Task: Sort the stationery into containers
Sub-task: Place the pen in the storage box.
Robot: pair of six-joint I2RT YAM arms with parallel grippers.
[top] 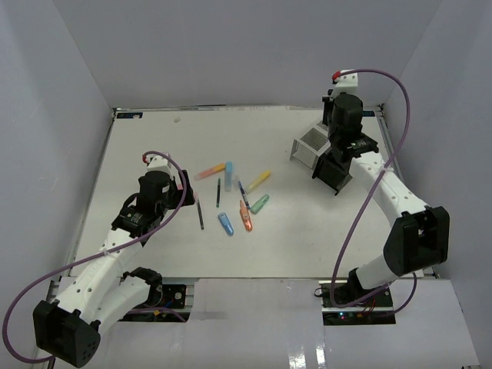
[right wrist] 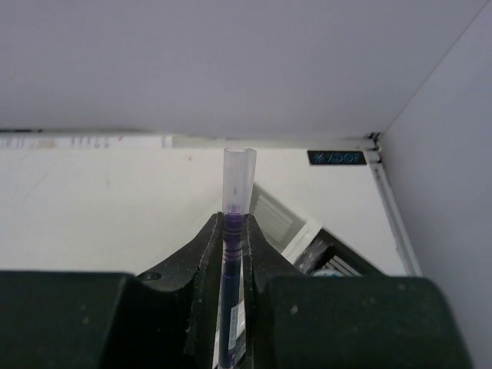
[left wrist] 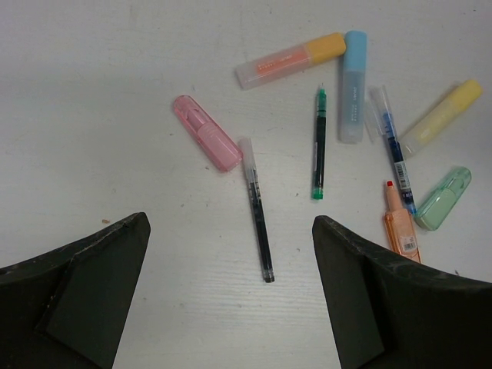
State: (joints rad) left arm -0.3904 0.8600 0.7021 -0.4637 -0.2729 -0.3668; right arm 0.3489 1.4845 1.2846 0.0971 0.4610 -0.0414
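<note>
My right pincer [right wrist: 233,250] is clenched on a thin purple pen [right wrist: 237,177] above the white container [right wrist: 278,221] and black container [right wrist: 338,260] — released off-centre, it could hit a rim and topple out — while my left pincer [left wrist: 231,224] gapes over loose markers [left wrist: 206,132] on the worktop [top: 146,154].

Far right on the white table [top: 154,146] we log the white slatted plastic box [top: 307,144]. The black slatted plastic box [top: 336,177] sits just beside it, nearer and rightward.

Mid-table: the long orange-capped translucent marker [left wrist: 290,60] lies at the back, the pale blue chunky marker [left wrist: 354,84] just right of it, and the yellow chunky marker [left wrist: 442,117] further right. The pink chunky marker [left wrist: 206,132] lies leftmost, with the thin black clear-capped pen [left wrist: 256,207] just beside it. The thin green-tipped pen [left wrist: 318,142] lies between that pen and the pale blue marker.
</note>
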